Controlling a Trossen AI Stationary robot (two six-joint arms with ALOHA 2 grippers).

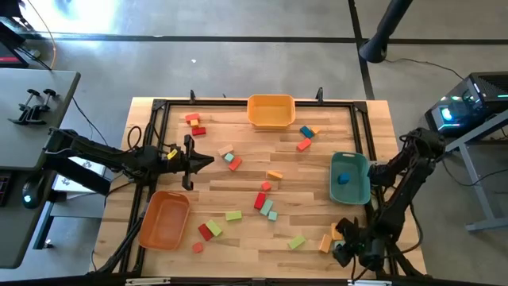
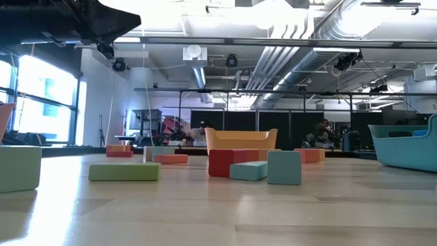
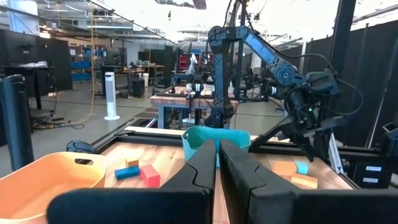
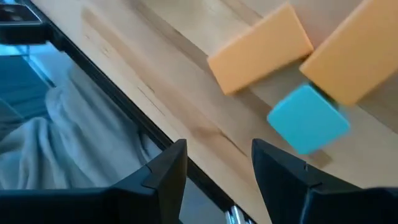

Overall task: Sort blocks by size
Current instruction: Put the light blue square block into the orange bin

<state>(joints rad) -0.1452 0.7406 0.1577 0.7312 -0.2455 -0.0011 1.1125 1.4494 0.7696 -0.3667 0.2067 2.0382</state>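
Blocks (image 1: 261, 200) lie scattered across my table (image 1: 238, 235), with one blue piece inside the teal tray (image 1: 363, 188) at right. Left gripper (image 1: 208, 161), fingers pressed together and empty, hovers left of centre. Right gripper (image 4: 217, 168), spread and empty, hangs at the near right edge beside two orange bars (image 4: 261, 48) and a blue cube (image 4: 308, 119).

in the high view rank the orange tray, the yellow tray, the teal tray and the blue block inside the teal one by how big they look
1. orange tray and teal tray, largest: they look about alike, so I won't rank them against each other
2. yellow tray
3. blue block, by far the smallest
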